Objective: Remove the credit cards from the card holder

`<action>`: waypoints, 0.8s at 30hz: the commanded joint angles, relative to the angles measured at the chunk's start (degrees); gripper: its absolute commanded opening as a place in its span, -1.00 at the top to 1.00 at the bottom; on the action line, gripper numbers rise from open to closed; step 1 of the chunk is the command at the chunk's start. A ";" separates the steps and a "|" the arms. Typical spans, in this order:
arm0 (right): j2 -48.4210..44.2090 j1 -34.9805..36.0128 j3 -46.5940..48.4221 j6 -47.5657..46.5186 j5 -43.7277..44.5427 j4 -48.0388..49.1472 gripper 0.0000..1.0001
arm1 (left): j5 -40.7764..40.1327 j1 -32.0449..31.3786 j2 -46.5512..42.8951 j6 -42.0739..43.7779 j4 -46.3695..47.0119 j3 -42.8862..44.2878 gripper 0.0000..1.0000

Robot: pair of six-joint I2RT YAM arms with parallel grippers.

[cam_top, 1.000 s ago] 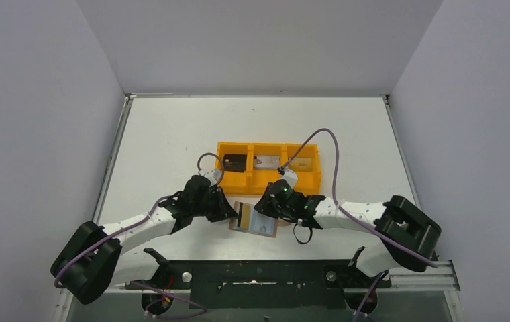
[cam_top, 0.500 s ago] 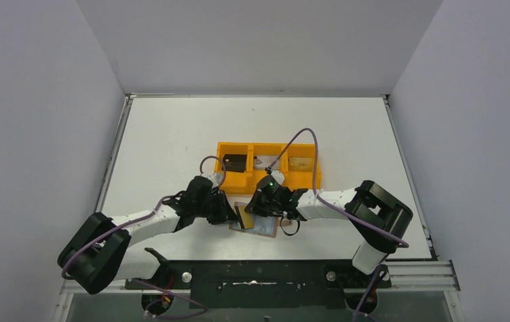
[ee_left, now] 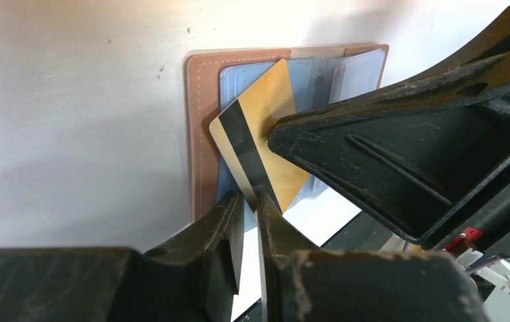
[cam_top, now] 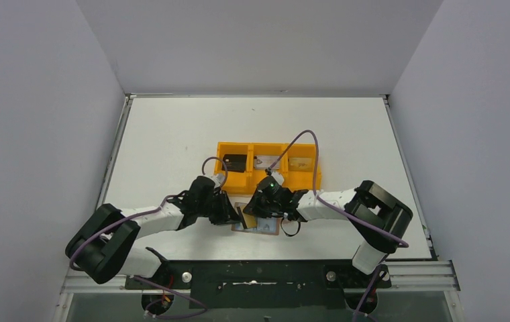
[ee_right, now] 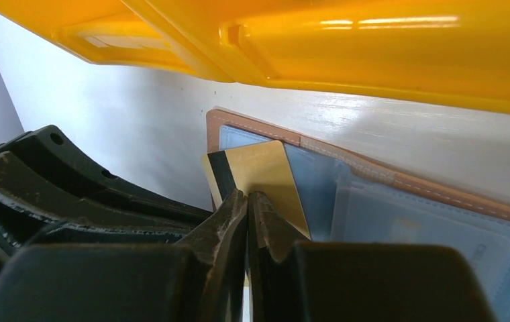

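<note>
Your right gripper point(ee_right: 247, 198) is pinched shut on the gold-tan card point(ee_right: 266, 168), which pokes from the card holder point(ee_left: 202, 100). Your left gripper point(ee_left: 249, 208) shows a thin gap at that card's striped corner; whether it grips, you cannot tell. The holder lies open toward the table's point(cam_top: 172, 134) near edge, just beside the orange tray point(cam_top: 269, 176).

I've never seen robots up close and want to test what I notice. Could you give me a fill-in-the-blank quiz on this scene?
The card holder lies ____, its grey-blue inside showing.
The gold card, pinched by the right gripper, carries a ____ stripe.
The orange tray has ____ compartments.
Missing words: open; black; three.
</note>
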 commanded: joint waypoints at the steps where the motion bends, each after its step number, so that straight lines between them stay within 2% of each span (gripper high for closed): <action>1: -1.68 0.41 -0.50 -0.96 0.05 0.98 0.91 | 1.08 -0.13 0.65 -0.77 5.29 1.81 0.84; 5: -3.65 0.48 1.07 -2.77 2.09 -3.30 0.86 | 0.60 -0.18 0.38 -0.88 5.81 1.27 1.00; 14: -9.37 0.51 1.19 -3.69 8.39 -10.52 0.77 | 1.34 -0.11 0.78 -1.21 7.32 1.32 1.00; 21: -5.95 0.94 2.85 -3.42 8.80 -13.86 0.77 | 1.89 -0.12 1.09 -1.40 7.75 1.90 1.00; 24: -4.57 2.10 4.61 -2.68 12.29 -17.41 0.75 | 2.03 -0.17 1.36 -1.40 7.76 2.09 1.00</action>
